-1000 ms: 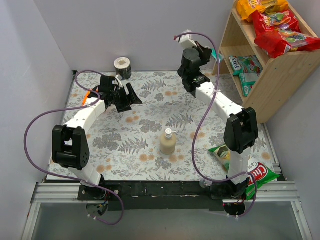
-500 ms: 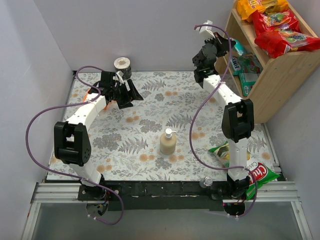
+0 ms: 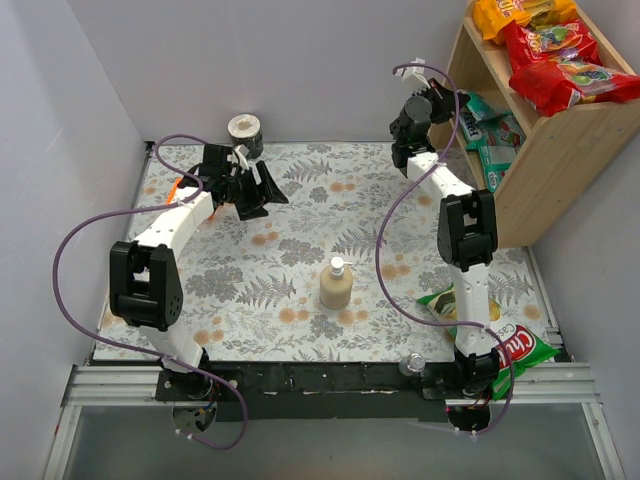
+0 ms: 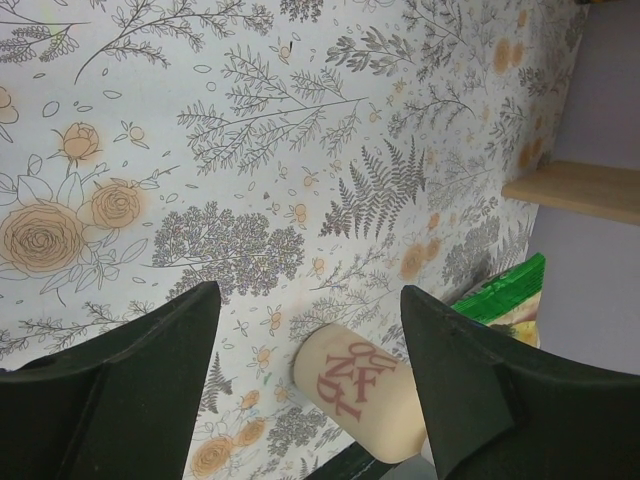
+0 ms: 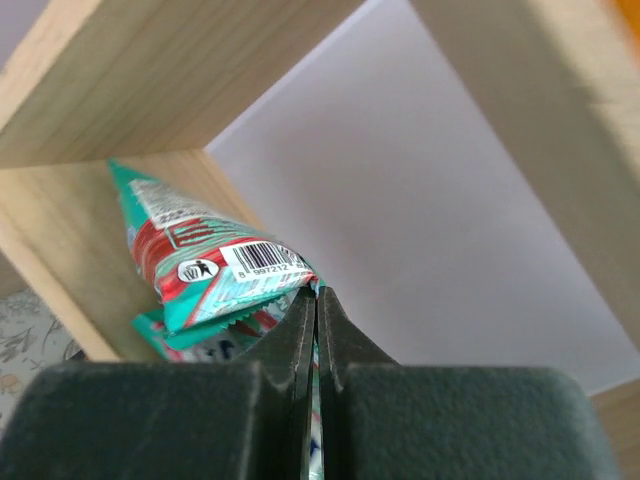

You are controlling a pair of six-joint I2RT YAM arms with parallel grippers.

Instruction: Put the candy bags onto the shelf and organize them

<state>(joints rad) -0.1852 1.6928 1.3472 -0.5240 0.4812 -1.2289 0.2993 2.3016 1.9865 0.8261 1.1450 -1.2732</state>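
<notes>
Placement in hand. From above, found right tool (image 3: pixel 450 100) at the mouth of shelf (image 3: pixel 560 160), lower board just ahead, closer in than half a second before; left tool (image 3: pixel 262 190) hovering over desk (image 3: pixel 300 250). At left wrist, saw jaws spread, empty, bottle (image 4: pixel 360 385) beyond. At right wrist, saw jaws pinched shut on teal candy bag (image 5: pixel 200 270). Judged next: push deeper, lay flat, release.

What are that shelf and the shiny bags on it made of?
The shelf looks like pale, unvarnished wood: matte, with visible grain. The red bags seem thin glossy plastic film, glinting and crinkled. The teal bag pinched in the right hand looks like the same film, with a zigzag sealed edge.
</notes>
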